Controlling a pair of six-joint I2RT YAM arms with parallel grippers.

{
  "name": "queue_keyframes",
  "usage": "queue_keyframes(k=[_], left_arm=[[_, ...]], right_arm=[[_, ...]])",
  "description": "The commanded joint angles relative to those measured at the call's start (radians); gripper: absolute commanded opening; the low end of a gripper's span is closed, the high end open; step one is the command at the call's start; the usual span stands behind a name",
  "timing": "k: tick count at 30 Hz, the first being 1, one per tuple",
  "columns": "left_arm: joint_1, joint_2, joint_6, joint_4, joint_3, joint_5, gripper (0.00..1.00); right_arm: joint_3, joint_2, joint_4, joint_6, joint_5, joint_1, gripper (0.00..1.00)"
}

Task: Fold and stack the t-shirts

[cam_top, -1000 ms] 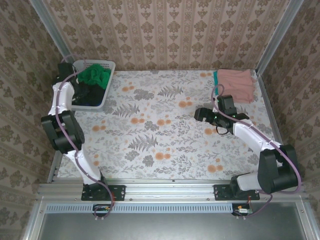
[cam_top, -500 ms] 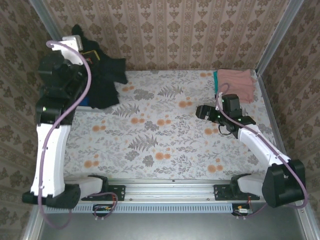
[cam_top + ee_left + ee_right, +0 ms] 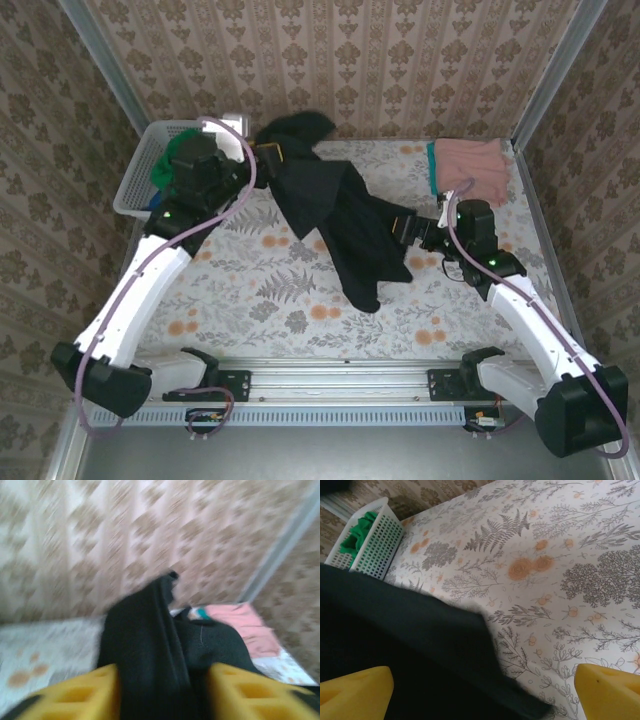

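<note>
The black t-shirt [image 3: 340,215] stretches in mid-air from my left gripper [image 3: 262,155] down across the table towards my right gripper [image 3: 400,232]. In the left wrist view the yellow fingers [image 3: 80,695] stand well apart, the gripper [image 3: 162,680] is open, and black cloth [image 3: 145,645] still hangs between them. The right gripper [image 3: 482,690] is open wide, with the black shirt's edge [image 3: 395,630] lying under and between its fingers. A folded salmon pink t-shirt [image 3: 475,165] lies at the back right on a teal one [image 3: 431,155]. A bright green t-shirt [image 3: 160,170] sits in the basket.
The white lattice basket [image 3: 130,185] stands at the back left corner, also seen in the right wrist view [image 3: 375,550]. The floral tablecloth [image 3: 260,290] covers the table. Papered walls close in the back and both sides.
The left arm swung from the basket out over the table, flinging the black t-shirt rightwards to the right gripper. Its jaws, shut before, have parted. The right arm shifted only slightly.
</note>
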Motion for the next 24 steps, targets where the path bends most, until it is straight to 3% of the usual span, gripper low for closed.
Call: queue_keyframes(k=[1,4,7,14,19,24], left_arm=[[0.111,0.056,-0.178,0.092,-0.175,-0.04,0.86],[0.174,0.108,-0.207,0.075,-0.316,-0.061,0.89],[0.161,0.096,-0.191,0.04,-0.402,-0.094,0.93],[-0.127,0.094,-0.147,-0.019,-0.468,-0.18,0.97],[-0.091,0.215,-0.16,-0.058,-0.474,-0.228,0.97],[-0.061,0.338,-0.166,-0.04,-0.457,-0.176,0.92]], right_arm=[[-0.031,0.012,-0.031,0.02,0.067,0.025,0.93],[-0.042,0.072,-0.087,0.013,0.166,0.062,0.92],[-0.045,0.149,-0.157,0.009,0.254,0.08,0.92],[-0.042,0.275,-0.135,0.025,0.297,0.084,0.9],[-0.055,0.265,-0.158,0.061,0.336,0.148,0.86],[-0.109,0.174,-0.228,0.142,0.455,0.288,0.86]])
